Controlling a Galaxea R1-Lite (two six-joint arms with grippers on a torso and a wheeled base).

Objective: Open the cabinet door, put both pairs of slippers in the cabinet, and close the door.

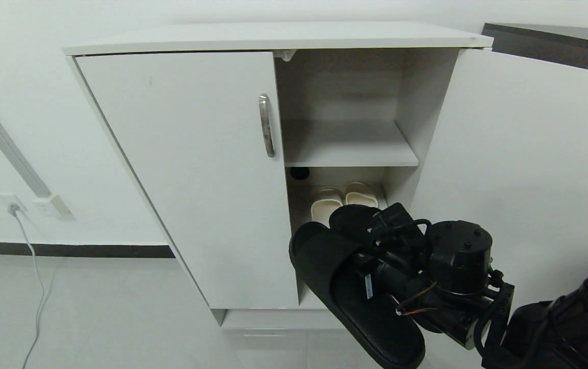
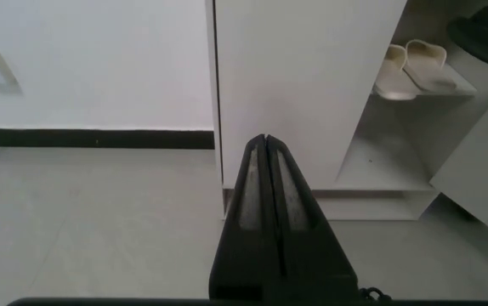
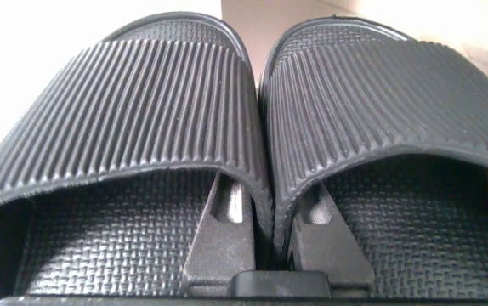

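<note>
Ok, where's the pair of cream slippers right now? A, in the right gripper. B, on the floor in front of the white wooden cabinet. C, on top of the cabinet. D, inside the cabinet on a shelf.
D: the cream slippers lie side by side on the shelf below the bare upper shelf inside the white cabinet, while the right gripper holds the black ribbed slippers.
</note>
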